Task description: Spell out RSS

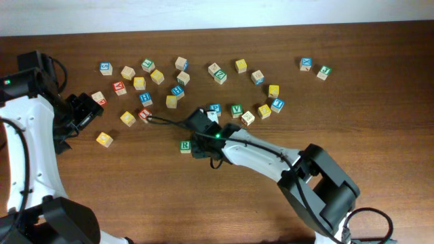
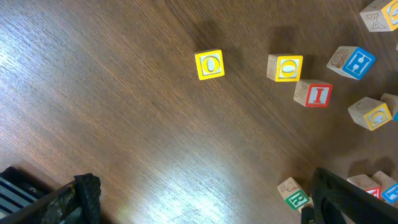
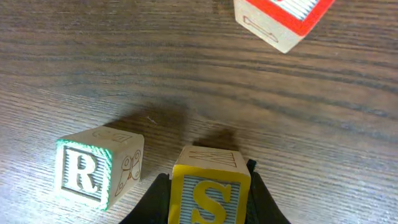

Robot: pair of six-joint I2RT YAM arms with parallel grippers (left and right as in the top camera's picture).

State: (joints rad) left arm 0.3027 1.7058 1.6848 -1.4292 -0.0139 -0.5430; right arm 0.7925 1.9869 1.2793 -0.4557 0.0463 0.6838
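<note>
Clearly the second letter is the step in hand. The right hand (image 3: pixel 207 202) is closed narrow on a yellow S cube (image 3: pixel 210 186), a finger against each side. It holds the cube just beside the R cube (image 3: pixel 93 171), on the side where the next letter of the word belongs. A narrow strip of bare bench (image 3: pixel 93 74) shows between the two, and their faces read the same way up. Whether the S cube rests on the wood I cannot tell, since its base is cut off by the picture's edge. My judgement is that the next move calls for settling it level and square with the R cube, then opening without nudging either one.

Beyond the R cube, well apart from it, lies a red-edged cube (image 3: pixel 283 18). Farther out from the R cube spreads the loose scatter. From overhead I count roughly twenty-seven other cubes, among them a green V cube (image 1: pixel 236 109) that is not wanted. Of the task's letters I count one R and one S. A second S should be somewhere in that scatter, but the yellow faces are too small to read. Farthest from the R cube, on the side away from the right arm, the left hand (image 2: pixel 202 186) hangs over bare wood. Its fingers are spread wide and hold nothing.
</note>
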